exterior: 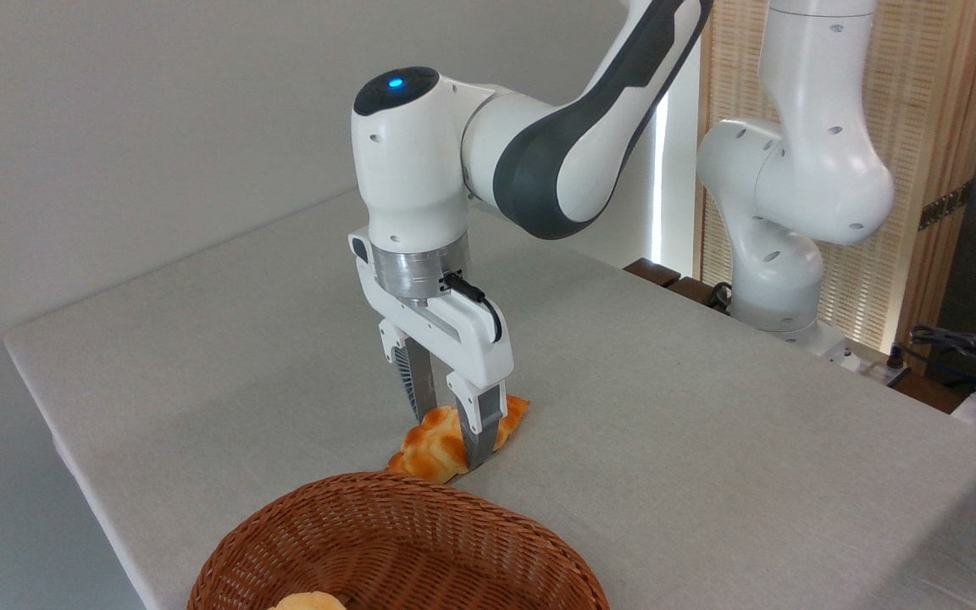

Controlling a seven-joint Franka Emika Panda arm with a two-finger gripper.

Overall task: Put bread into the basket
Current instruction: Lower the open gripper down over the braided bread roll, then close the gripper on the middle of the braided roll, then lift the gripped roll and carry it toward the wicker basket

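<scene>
Bread (441, 446) lies flat on grey table (708, 407), just behind basket (386, 542) rim, long axis angled. Claw (451, 440) is set straight down over loaf, fingers straddling its middle, one each side; firm pinch cannot be told. Mid-loaf placement judged chosen for balanced lift. Pale bun (306, 601) sits inside basket.

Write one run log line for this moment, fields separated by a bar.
stage: grasping | gripper: fingers astride bread, closure unclear | bread: on table, behind basket | basket: pale bun inside
</scene>
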